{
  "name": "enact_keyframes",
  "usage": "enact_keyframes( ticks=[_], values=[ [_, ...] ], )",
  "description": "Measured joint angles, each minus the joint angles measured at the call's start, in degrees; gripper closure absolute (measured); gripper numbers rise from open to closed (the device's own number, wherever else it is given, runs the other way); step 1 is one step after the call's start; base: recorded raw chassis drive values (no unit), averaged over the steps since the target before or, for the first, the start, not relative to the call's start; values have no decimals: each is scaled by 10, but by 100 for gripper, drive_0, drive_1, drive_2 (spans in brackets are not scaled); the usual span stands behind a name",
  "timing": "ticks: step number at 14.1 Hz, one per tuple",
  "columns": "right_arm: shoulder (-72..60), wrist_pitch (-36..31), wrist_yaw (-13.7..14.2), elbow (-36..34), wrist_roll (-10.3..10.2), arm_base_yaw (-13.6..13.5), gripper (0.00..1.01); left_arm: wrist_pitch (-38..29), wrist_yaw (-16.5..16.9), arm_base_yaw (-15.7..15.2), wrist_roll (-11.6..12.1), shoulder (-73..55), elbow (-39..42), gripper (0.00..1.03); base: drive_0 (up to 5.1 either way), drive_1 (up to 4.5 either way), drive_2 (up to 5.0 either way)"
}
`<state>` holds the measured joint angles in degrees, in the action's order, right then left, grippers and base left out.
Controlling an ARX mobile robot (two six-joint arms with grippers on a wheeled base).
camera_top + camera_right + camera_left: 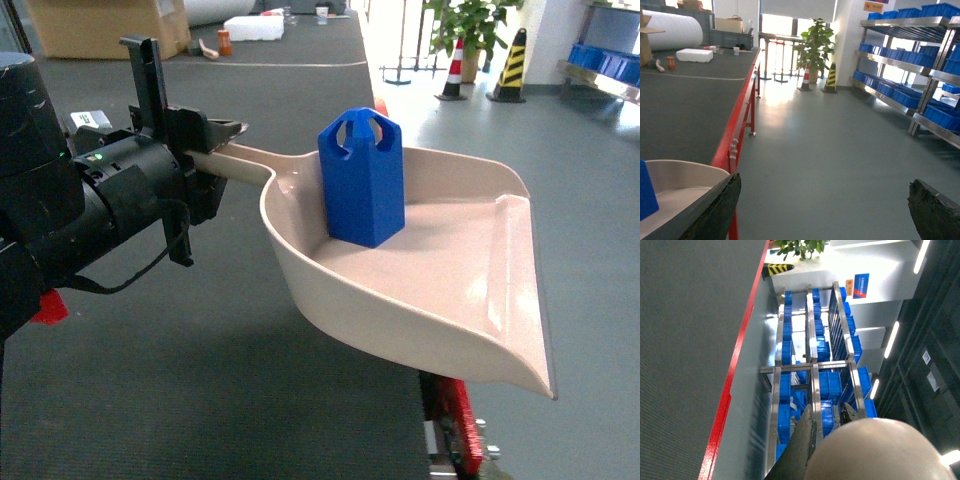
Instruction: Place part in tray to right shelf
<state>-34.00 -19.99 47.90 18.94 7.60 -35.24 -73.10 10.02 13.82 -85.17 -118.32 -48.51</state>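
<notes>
The blue part (pixel 362 180) stands upright inside the beige tray (pixel 450 290), near its back wall. My left gripper (pixel 222 152) is shut on the tray's handle (pixel 240 165) and holds the tray in the air past the table's edge. In the left wrist view the tray's handle end (pixel 880 452) fills the space between the fingers (pixel 801 450). My right gripper (pixel 825 207) is open and empty over the floor, beside the tray (pixel 677 177) and the part (pixel 646 196). The right shelf (pixel 910 65), a steel rack, stands far off at the right.
The dark table (pixel 200 390) with its red edge (pixel 740 125) lies to the left, with boxes and a white block at its far end. Blue crates (pixel 940 115) fill the racks. Traffic cones (pixel 512 65) and a plant (pixel 815 42) stand on the grey floor (pixel 830 140).
</notes>
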Motion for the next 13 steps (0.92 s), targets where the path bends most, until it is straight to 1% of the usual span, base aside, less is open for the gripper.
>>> enact_keyframes(
  ticks=[13],
  values=[
    [0, 0, 0, 0, 0, 0, 3, 3, 0, 0, 0, 0, 0, 91, 501, -240, -240]
  ],
)
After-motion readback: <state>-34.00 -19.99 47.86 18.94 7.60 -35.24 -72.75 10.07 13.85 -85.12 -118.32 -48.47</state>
